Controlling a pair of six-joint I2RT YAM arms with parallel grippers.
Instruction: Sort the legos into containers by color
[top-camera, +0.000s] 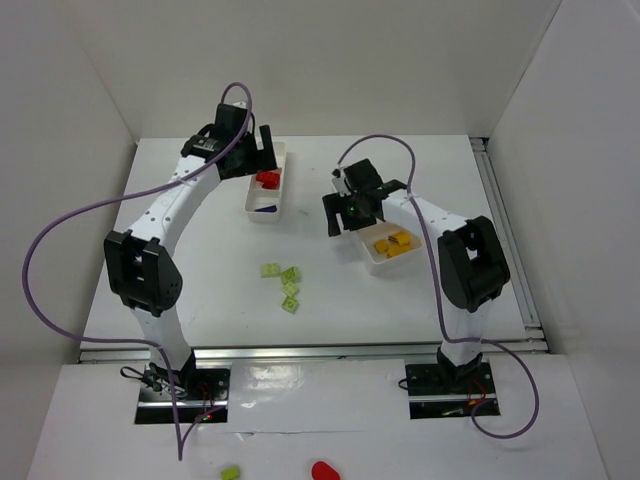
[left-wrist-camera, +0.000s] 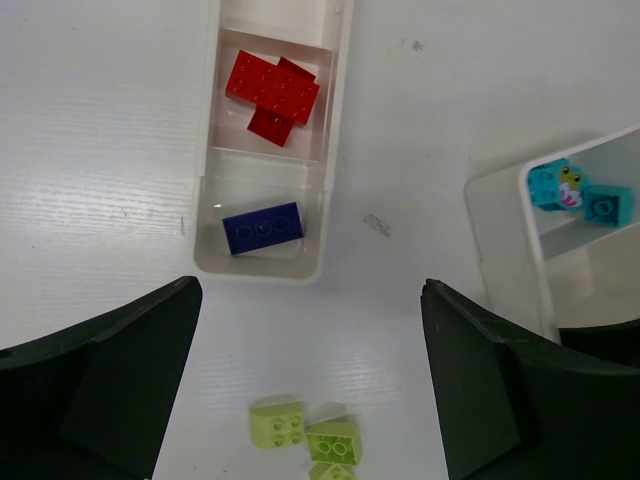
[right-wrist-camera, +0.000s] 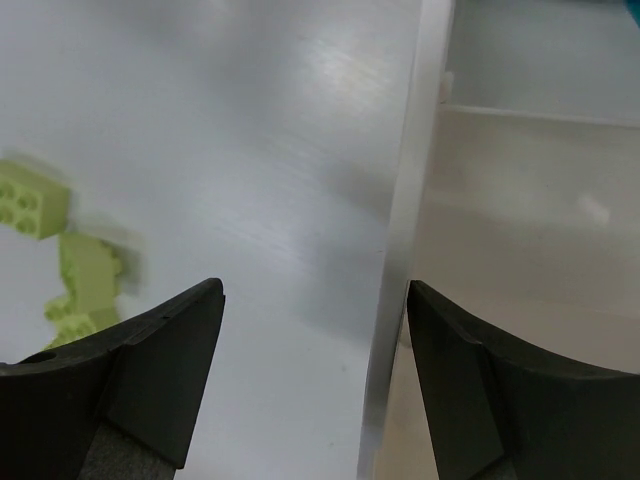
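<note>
- The left gripper (left-wrist-camera: 310, 300) hangs above the long white 3-compartment plastic left tray (left-wrist-camera: 258, 272), jaws spread full and empty. The right gripper (right-wrist-camera: 315, 290) is part open, holding nothing, astride the matching right tray's rim (right-wrist-camera: 398, 260).
- A descent there could strike that rim and shunt the tray (yellow-orange bricks (top-camera: 393, 243) inside).
- The small light green plastic legos (top-camera: 283, 283) lie on the table between the arms, some touching, so pinching 1 may drag its neighbours.
- Red flat bricks (left-wrist-camera: 272, 92) and a dark blue brick (left-wrist-camera: 262, 228) fill 2 left compartments, and green dropped there would mix colours.

I see my right gripper (right-wrist-camera: 315, 292) with jaws parted and empty over the long side wall of the white tray (right-wrist-camera: 402, 240), light green legos (right-wrist-camera: 85, 272) lying left of that wall.
</note>
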